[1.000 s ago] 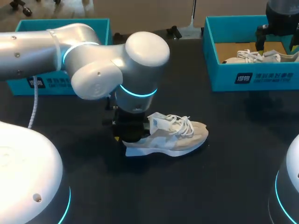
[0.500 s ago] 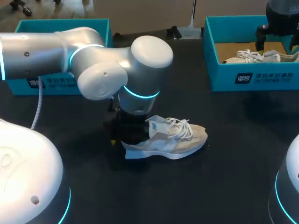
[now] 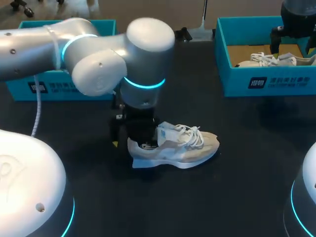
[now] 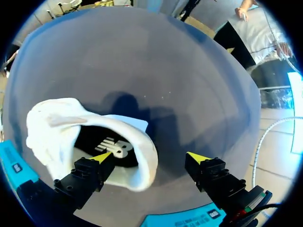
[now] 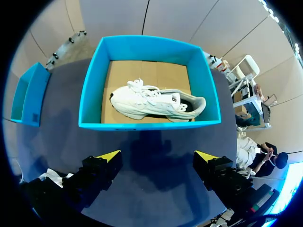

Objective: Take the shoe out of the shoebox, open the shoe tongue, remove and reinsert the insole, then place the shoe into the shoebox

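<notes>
Dark tabletop (image 3: 232, 192) carries a pale shoe (image 3: 190, 148) near its middle, upright on its sole, heel toward the left arm and toe toward the right side. Its laces are loose and the tongue (image 3: 168, 131) stands up. In the left wrist view the heel opening of the shoe (image 4: 57, 123) shows a black insole (image 4: 113, 146) lying inside. The left gripper (image 4: 150, 157) hangs over the heel with its fingers spread: one yellow tip is above the insole inside the opening, the other is outside the heel over bare table, so nothing is clamped. Behind the left arm stands the left shoebox (image 3: 64, 89), teal. At the far right stands the right shoebox (image 5: 147, 125), also teal, with a second shoe (image 5: 156, 104) lying on its cardboard floor. The right gripper (image 5: 157, 156) hangs high near that box, fingers apart and holding nothing.
</notes>
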`<state>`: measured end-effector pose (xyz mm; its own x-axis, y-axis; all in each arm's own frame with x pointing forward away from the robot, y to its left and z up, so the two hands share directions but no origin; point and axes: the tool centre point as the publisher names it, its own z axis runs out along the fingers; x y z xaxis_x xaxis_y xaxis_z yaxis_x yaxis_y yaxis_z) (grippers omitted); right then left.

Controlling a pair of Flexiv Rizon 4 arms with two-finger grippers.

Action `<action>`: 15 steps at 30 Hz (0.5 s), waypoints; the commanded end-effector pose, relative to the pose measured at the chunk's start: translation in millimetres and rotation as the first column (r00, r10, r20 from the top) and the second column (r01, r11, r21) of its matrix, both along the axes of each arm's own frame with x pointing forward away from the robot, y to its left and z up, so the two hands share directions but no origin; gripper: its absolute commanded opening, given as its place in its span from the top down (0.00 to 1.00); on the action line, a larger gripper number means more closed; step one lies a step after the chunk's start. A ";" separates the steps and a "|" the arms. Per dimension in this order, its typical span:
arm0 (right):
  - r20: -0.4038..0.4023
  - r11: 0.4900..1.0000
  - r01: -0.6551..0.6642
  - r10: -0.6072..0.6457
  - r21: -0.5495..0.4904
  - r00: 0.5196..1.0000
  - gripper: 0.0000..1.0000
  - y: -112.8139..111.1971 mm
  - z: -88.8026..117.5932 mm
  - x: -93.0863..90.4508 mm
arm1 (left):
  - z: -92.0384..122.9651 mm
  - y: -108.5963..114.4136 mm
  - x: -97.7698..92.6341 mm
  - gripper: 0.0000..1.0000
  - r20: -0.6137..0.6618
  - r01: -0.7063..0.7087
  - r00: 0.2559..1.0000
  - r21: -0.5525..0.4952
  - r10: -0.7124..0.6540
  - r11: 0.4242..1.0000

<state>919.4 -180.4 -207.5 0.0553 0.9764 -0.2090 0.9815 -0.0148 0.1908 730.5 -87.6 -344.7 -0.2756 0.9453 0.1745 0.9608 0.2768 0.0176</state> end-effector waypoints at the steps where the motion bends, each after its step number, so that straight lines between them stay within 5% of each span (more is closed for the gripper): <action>1: 0.001 1.000 0.000 0.000 0.000 1.000 0.00 -0.2 -0.2 -0.5 | 26.1 14.7 -7.1 0.00 0.025 -0.023 0.999 -0.082 0.025 0.996; 15: 0.001 1.000 0.000 0.000 0.000 1.000 0.00 -0.2 -0.2 -0.5 | 65.5 33.2 -9.8 0.00 -0.017 -0.311 0.949 -0.217 0.315 0.925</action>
